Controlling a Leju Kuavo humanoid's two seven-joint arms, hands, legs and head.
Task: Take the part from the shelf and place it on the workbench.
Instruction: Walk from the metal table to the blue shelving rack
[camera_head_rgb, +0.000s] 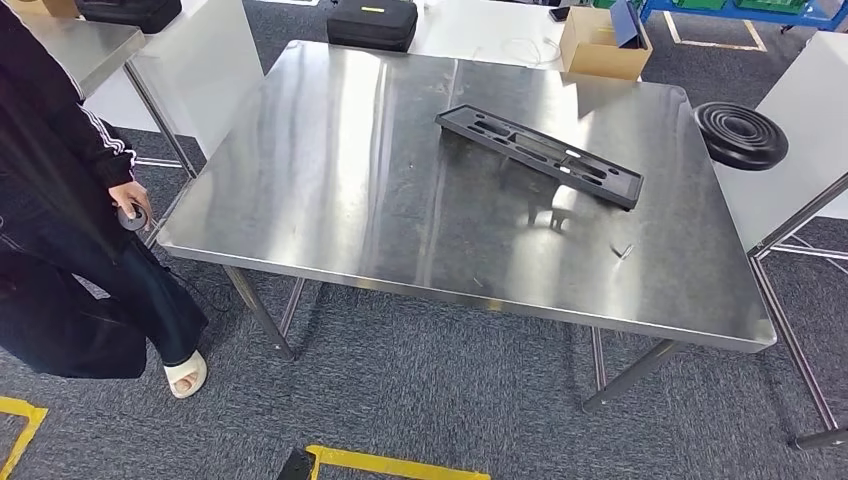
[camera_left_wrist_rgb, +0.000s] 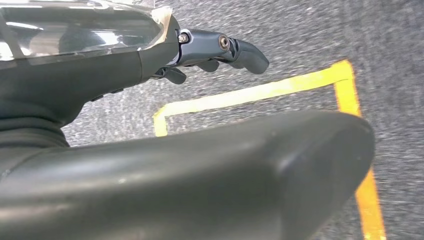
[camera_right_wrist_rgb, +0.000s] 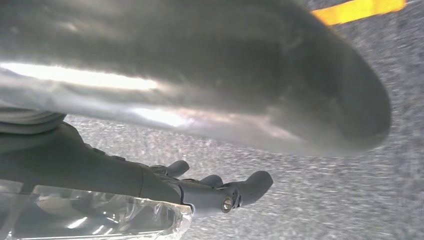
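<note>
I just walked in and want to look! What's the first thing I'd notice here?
A long black part lies flat on the big shiny metal workbench, toward its far right side. A round black stool stands beside the workbench to the right, and a person stands at the left.

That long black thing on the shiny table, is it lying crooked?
Yes. The long black plastic part lies slanted across the steel workbench, not lined up with any edge. Otherwise it looks flat and unbroken.

Bright overhead glare streaks the steel workbench (camera_head_rgb: 330, 200); both wrist views blur up close.
</note>
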